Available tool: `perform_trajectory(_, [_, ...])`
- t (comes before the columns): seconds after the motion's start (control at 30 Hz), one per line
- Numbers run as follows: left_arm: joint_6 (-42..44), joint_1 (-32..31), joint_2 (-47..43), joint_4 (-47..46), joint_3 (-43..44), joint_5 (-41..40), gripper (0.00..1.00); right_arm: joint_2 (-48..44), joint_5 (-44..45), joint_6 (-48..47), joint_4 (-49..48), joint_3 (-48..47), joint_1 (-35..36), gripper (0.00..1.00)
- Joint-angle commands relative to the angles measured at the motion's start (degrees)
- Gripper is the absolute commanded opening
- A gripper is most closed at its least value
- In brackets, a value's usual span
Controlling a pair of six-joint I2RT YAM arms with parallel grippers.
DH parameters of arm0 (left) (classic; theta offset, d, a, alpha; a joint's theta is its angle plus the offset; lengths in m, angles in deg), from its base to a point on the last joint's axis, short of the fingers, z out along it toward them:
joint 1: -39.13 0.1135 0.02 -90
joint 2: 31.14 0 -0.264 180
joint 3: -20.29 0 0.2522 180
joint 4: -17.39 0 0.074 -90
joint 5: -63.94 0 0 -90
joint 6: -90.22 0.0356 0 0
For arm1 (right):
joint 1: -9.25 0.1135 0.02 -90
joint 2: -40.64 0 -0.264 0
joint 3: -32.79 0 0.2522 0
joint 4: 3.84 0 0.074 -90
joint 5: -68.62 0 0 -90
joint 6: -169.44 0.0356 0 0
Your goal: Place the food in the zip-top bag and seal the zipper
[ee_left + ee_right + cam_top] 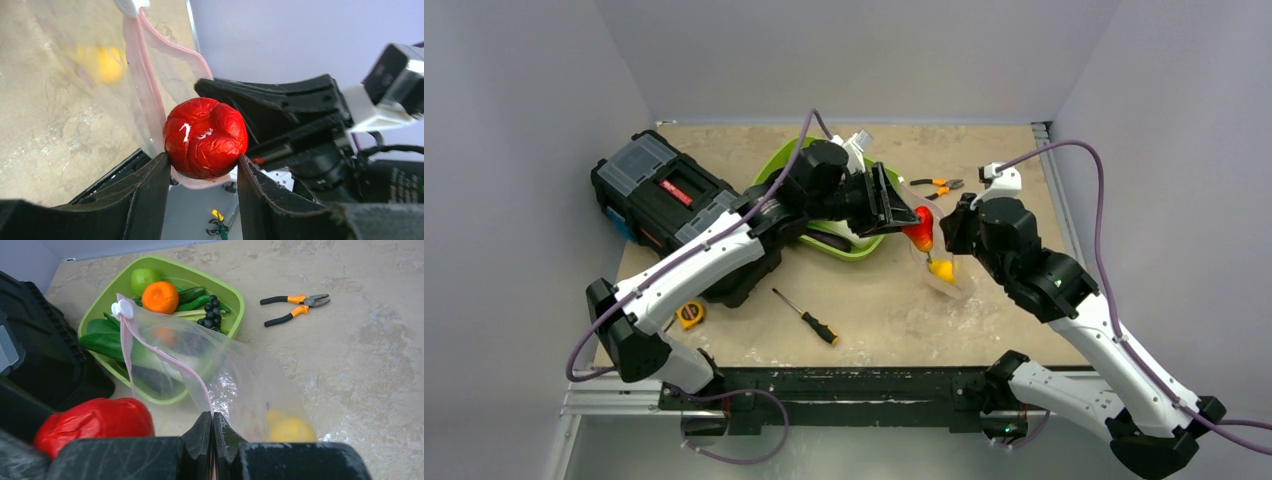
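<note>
Left gripper (pixel 204 161) jaws, right up against their wrist camera, pinch the red pepper (pixel 205 137) between them at the open mouth of the zip-top bag (pixel 240 375), just to the right of the lime-green tray (pixel 235 297). Right gripper (pixel 212 421) jaws are pressed together on the bag's pink zipper (pixel 165 357), also beside the tray. A yellow lemon (pixel 290 430) lies inside the bag. Inside the tray rest an orange (pixel 160 296), a green round fruit (pixel 144 279), dark grapes (pixel 212 312) and green pods (pixel 192 295). Pliers (pixel 295 310) lie on the surface (pixel 894 310) further right of the tray.
</note>
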Motion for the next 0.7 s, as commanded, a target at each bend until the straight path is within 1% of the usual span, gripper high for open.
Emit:
perform_trajectory(0.0, [-2.1, -0.3, 1.6, 0.3, 3.2, -2.2, 0.08, -0.9, -0.4, -0.4, -2.0, -1.9, 0.1, 0.00])
perform_trajectory(0.23, [-3.1, -0.9, 3.5, 4.6, 4.3, -3.2, 0.16, -1.2, -0.3, -0.2, -2.3, -1.4, 0.1, 0.00])
perform_trajectory(0.33, [-3.0, -0.9, 3.6, 6.5, 4.5, -3.6, 0.28, -1.2, -0.5, -0.2, -2.4, -1.5, 0.1, 0.00])
perform_trajectory(0.5, [-2.7, -0.9, 3.7, 6.3, 4.9, -3.2, 0.49, -1.2, -0.8, -0.1, -2.4, -1.2, 0.1, 0.00])
perform_trajectory(0.67, [-2.8, -1.0, 4.5, 6.2, 5.9, -2.3, 0.67, -1.3, -1.1, 0.0, -2.7, -1.0, 0.1, 0.00])
